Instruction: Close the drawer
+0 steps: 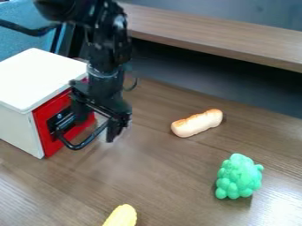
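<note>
The black gripper (116,124) hangs low over the table, in front of the red drawer front (48,115) and close to the right end of its handle. A curved black handle (87,142) sticks out from that front toward the lower right. The drawer sits in a white box (36,79) at the left. Its front lies close against the box, but the arm covers its right part, and I cannot tell whether it is fully flush.
A bread roll toy (198,123) lies right of the gripper on the wooden table (171,176). Farther right is a green bumpy toy (239,176), and a yellow toy (122,216) lies at the bottom edge. A wooden ledge (218,33) runs along the back.
</note>
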{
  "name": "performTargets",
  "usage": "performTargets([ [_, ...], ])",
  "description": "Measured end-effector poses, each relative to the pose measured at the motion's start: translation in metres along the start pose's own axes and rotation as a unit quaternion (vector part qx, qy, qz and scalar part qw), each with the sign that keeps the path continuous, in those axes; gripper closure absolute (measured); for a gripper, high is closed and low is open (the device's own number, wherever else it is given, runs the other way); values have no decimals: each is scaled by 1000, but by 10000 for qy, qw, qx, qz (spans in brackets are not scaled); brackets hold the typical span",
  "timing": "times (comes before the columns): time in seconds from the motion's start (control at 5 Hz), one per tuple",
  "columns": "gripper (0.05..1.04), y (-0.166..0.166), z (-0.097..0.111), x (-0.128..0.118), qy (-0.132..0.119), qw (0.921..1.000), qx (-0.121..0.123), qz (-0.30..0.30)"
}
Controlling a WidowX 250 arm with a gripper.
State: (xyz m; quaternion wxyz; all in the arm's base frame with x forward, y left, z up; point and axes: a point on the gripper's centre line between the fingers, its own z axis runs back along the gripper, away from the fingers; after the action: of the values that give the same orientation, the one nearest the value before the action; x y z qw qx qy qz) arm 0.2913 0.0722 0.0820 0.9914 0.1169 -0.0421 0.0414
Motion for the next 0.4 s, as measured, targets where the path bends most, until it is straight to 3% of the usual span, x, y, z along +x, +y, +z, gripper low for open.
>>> performTargets([
  [0.2, 84, -20, 11, 2, -40, 9989, -461, -71],
  [0.4, 84, -41, 31, 11, -83, 9979, -595, -222],
])
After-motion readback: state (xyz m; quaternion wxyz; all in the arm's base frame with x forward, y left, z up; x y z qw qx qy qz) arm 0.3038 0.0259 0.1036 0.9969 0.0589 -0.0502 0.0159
